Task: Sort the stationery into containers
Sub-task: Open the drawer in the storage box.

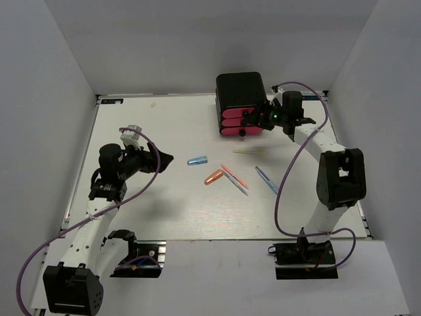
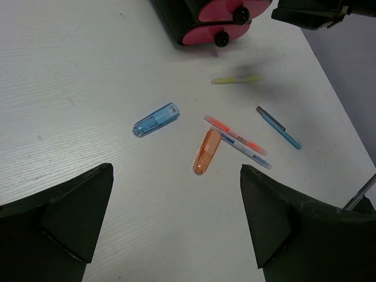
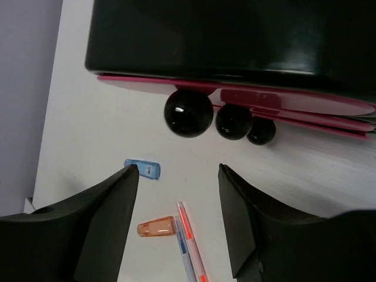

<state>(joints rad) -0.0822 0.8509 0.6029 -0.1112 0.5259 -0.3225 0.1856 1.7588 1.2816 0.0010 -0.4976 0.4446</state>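
Black box (image 1: 240,89): far right of table, glossy hard shell w/ rounded corners. It houses three pink-red drawers (image 1: 235,122), stacked, fronts facing near; all look shut.
Knobs (image 3: 188,113): small shiny black balls, one per drawer, prob. the only thing to pull on.
Right gripper (image 3: 179,176): jaws spread wide, nothing betw. them, lined up just near of the knobs. Judged: set to pinch one & open a drawer first.
Left gripper (image 2: 176,170): wide open too, empty, hovering left of centre, aimed at the stationery (waiting on a drawer, I'd guess).
Stationery: all loose on the white matt tabletop (image 1: 131,197), mid-table; none in a container yet.
Capsules: blue capsule (image 1: 197,160) & orange capsule (image 1: 214,177), short, translucent plastic, rounded ends; could roll if nudged.
Pens: orange and blue pens (image 1: 235,179) slim, lying together beside the orange capsule; light-blue pen (image 1: 266,179) apart to the right.
Yellow stick (image 1: 250,152): v. thin, farthest item, nearest the drawers.
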